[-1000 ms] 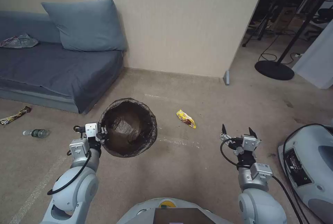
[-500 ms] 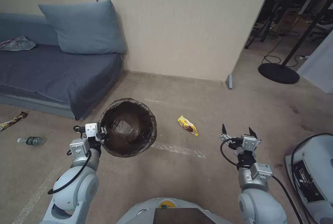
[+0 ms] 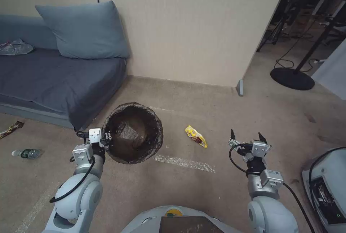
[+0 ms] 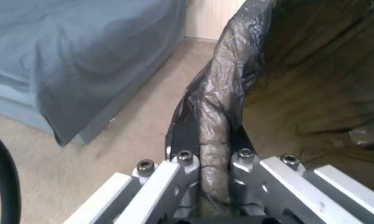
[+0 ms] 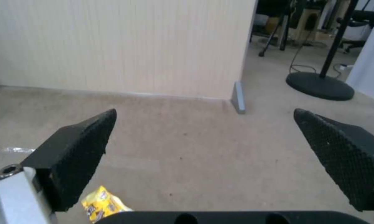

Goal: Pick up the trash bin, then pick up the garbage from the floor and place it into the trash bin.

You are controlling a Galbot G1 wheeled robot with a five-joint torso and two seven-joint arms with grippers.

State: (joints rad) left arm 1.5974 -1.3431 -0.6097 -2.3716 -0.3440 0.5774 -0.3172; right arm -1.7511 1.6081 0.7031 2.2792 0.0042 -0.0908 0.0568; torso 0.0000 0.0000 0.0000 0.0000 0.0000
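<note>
Far out to the left of my left claw (image 3: 106, 137), a dark snack wrapper (image 3: 9, 129) and a small bottle (image 3: 26, 153) lie on the carpet in front of the sofa (image 3: 54, 78). The left claw is pinched on the bag-covered rim of the trash bin (image 3: 133, 132), one finger inside and one outside, and the bin hangs from it, clear of the floor. It looks light, but the liner is slick and soft, so I judge the grip could creep. Between the two claws, ahead and left of my right claw (image 3: 247, 137), lies the yellow wrapper (image 3: 196, 136). I expect it to be featherlight, crinkly and flat; pinching across its puffed middle seems safest. The right claw hovers spread wide, holding nothing.
</note>
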